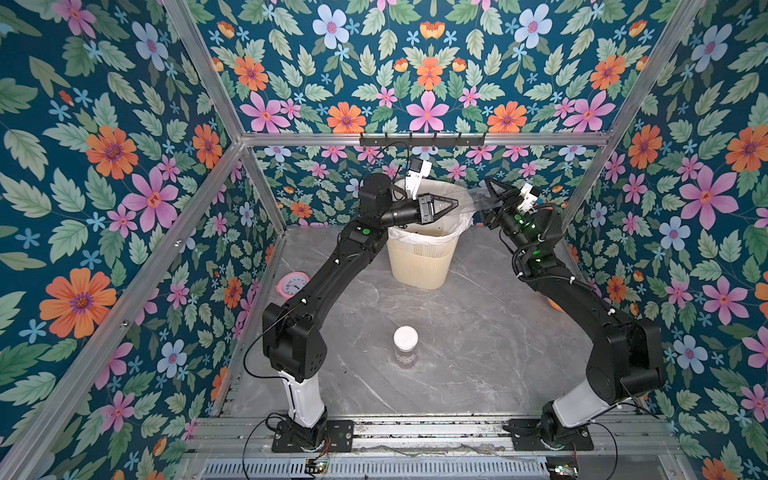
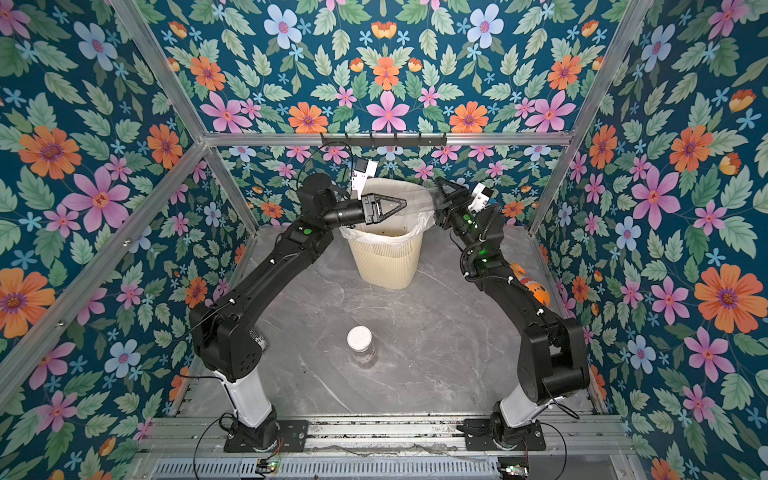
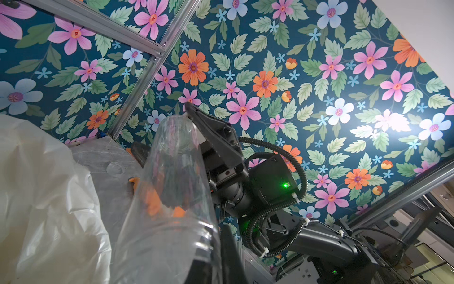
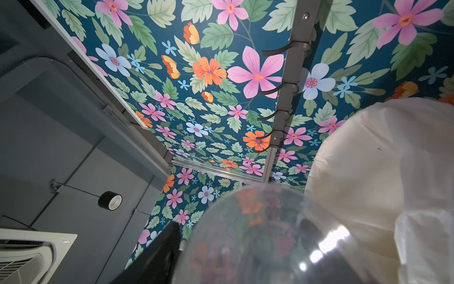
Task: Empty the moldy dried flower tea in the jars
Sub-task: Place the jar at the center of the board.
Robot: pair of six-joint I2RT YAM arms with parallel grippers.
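Your left pincer (image 1: 455,203): closed, pinching rim wall of clear cylindrical plastic jar (image 3: 172,172). Jar see-through empty, mouth open, lying sideways over cream ribbed bin (image 1: 419,266) with white liner. Your right pincer (image 1: 488,202): jaws spread either side of jar base; cannot tell whether they press it. On grey marble tabletop (image 1: 478,332), between arms: second clear jar (image 1: 405,347), white lid on, upright, reddish-brown dried flower tea (image 1: 405,358) inside.

Top views high, looking down, wrist views close, upward, sharing bin liner (image 3: 36,196)
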